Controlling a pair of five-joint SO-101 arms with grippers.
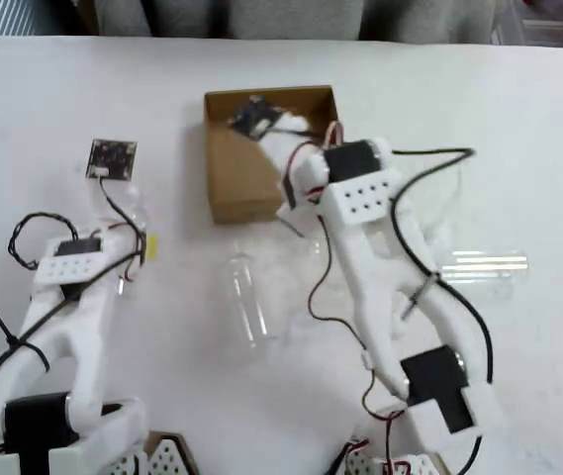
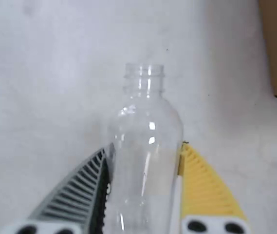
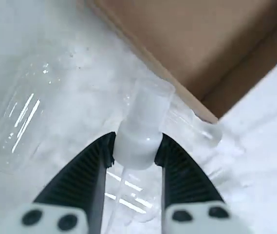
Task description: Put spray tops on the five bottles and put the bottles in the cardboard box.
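We look down on a broad white table [image 1: 518, 119], brightly and evenly lit. Beyond its far edge runs a grey band [image 1: 261, 18] (furniture or floor, we cannot tell), with something red [image 1: 558, 15] at one corner.

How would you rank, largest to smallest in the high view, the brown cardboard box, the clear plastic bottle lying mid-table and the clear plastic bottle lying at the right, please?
1. brown cardboard box
2. mid-table clear plastic bottle and right-hand clear plastic bottle: alike in size, so unranked.
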